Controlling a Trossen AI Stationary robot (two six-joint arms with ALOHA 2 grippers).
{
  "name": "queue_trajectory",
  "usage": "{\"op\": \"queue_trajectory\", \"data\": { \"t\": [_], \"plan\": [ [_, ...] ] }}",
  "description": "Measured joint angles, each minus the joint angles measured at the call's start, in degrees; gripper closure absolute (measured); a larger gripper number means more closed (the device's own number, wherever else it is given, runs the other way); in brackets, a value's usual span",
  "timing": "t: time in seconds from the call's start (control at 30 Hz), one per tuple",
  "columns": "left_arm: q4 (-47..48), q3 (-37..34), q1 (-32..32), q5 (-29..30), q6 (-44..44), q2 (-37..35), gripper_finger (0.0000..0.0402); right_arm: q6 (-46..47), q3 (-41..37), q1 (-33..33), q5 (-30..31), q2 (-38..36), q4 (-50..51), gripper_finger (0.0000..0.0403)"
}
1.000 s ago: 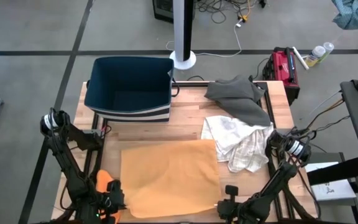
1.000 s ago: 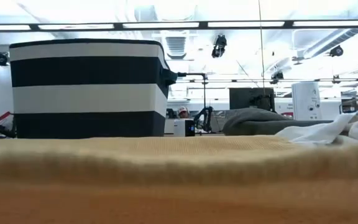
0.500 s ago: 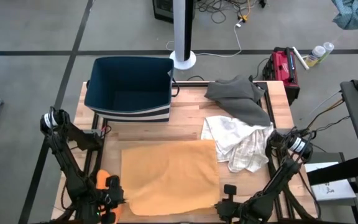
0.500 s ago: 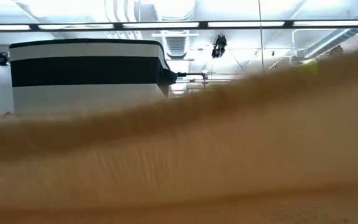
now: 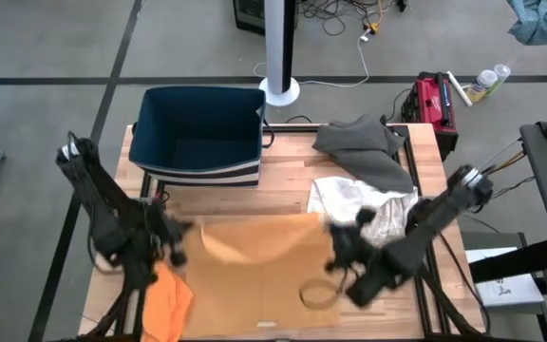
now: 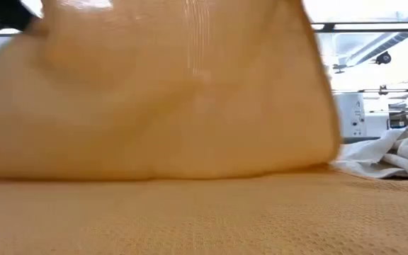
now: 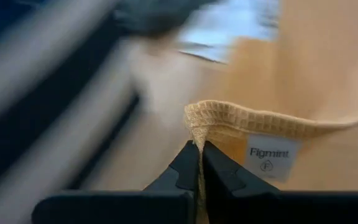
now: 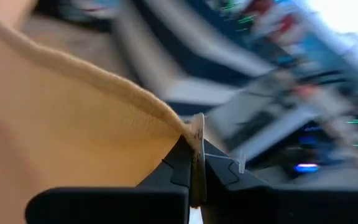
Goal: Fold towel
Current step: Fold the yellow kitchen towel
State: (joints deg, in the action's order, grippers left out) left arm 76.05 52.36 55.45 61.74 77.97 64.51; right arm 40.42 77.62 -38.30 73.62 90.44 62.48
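Item: tan towel (image 5: 254, 261), waffle weave, lying mid-table with its near edge raised off the wood and carried over the rest of the cloth, each near corner pinched in one gripper so the edge stays taut for the fold. Left gripper (image 7: 199, 155): fingers pressed together on the hemmed corner, a white label (image 7: 268, 157) just beside the pinch; right gripper (image 8: 194, 155): likewise clamped on its corner, the hem running off to one side. Beyond both grippers: navy bin (image 5: 198, 133), grey cloth (image 5: 364, 147), white cloth (image 5: 359, 214), all untouched.
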Motion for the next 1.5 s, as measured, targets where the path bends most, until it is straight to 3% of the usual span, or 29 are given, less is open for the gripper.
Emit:
{"op": "queue_trajectory", "data": {
  "t": [0.13, 0.27, 0.37, 0.47, 0.6, 0.73, 1.0, 1.3, 1.5],
  "plan": [
    [10.3, 1.0, -11.8, 4.6, 1.3, -7.4, 0.0401, -12.0, 0.0, 10.6, 4.9, -6.6, -0.6, 0.0401],
    [8.6, 3.2, -20.3, 6.5, -6.9, -15.1, 0.0401, -15.7, 0.0, 17.8, 4.6, -11.8, -1.8, 0.0401],
    [0.3, 2.9, -22.8, 5.1, -16.8, -19.2, 0.0401, -16.7, 0.0, 19.4, 0.2, -13.3, -1.8, 0.0401],
    [-8.7, 0.8, -22.9, -0.5, -26.2, -21.0, 0.0401, -15.9, -0.5, 18.7, -6.9, -13.3, -2.0, 0.0401],
    [-13.2, -2.4, -22.9, -9.6, -29.5, -19.9, 0.0401, -10.7, -2.8, 15.4, -16.2, -11.7, -2.4, 0.0401],
    [-13.2, -4.9, -22.0, -17.9, -26.8, -17.7, 0.0402, -4.8, -4.8, 9.3, -21.8, -8.6, -2.7, 0.0401],
    [-14.1, -5.3, -15.7, -34.3, -20.6, -11.3, 0.0401, 8.5, -6.9, -1.0, -27.1, -0.7, -3.3, 0.0401],
    [-20.2, -4.9, -4.3, -38.8, -12.2, 0.6, 0.0401, 12.3, -5.1, -6.2, -32.8, 12.3, -5.8, 0.0401],
    [-21.8, -3.4, 0.9, -37.7, -6.4, 5.4, 0.0401, 11.5, -0.6, -7.9, -33.2, 14.2, -5.9, 0.0401]
  ]
}}
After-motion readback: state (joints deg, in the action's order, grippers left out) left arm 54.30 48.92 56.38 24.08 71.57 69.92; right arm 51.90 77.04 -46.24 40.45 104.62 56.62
